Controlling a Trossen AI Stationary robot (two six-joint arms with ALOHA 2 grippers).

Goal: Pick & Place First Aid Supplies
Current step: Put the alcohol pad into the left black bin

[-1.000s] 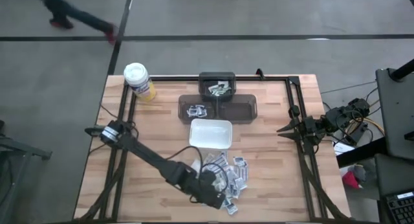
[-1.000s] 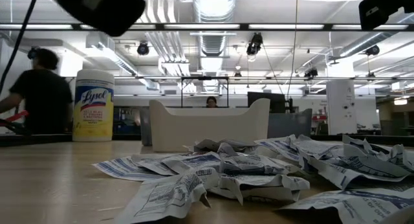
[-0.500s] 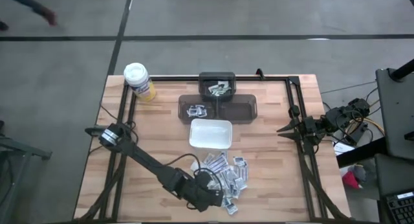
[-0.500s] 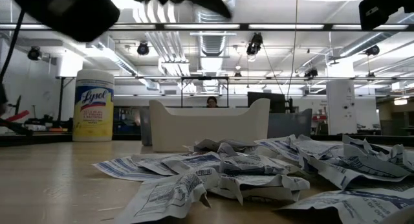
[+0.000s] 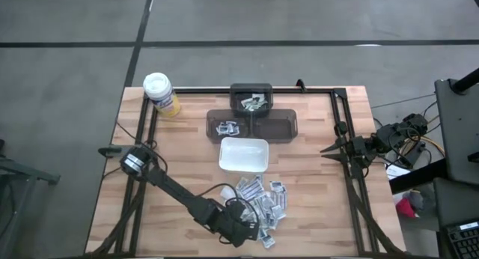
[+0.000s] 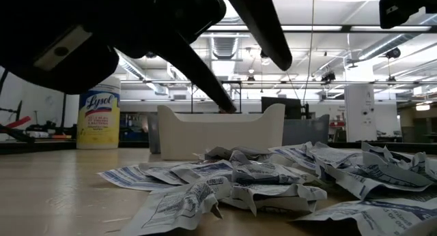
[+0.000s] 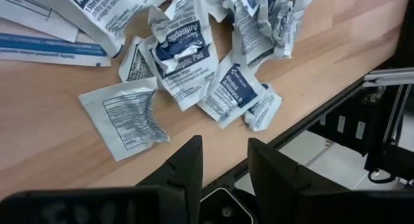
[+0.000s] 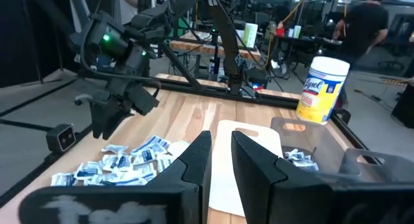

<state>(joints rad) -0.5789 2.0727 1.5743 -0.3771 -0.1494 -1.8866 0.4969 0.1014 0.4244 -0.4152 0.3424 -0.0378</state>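
The first aid supplies [image 5: 263,203] are small white packets with blue print, lying in a loose heap on the wooden table near its front edge, also in the low view [image 6: 273,174]. My left gripper [image 5: 253,233] hangs open just above the heap's near end, pointing slantwise down, nothing between its fingers [image 7: 223,153]. The nearest packets [image 7: 187,56] lie just beyond its fingertips. From the low view my left gripper [image 6: 256,86] is clear of the heap. My right gripper [image 5: 329,149] waits at the table's right edge, level, open by a narrow gap [image 8: 217,146], empty.
A white dish [image 5: 223,156] stands just beyond the heap. Behind it are three dark trays [image 5: 288,128], [image 5: 233,90] with a few packets inside. A yellow canister [image 5: 159,93] stands at the far left corner. The table's front edge and black frame [image 7: 336,98] run close by my left gripper.
My left gripper has come down toward the near end of the packet heap and has rolled about its own axis. In the low view its fingers have dropped into sight above the packets. The packets have not moved.
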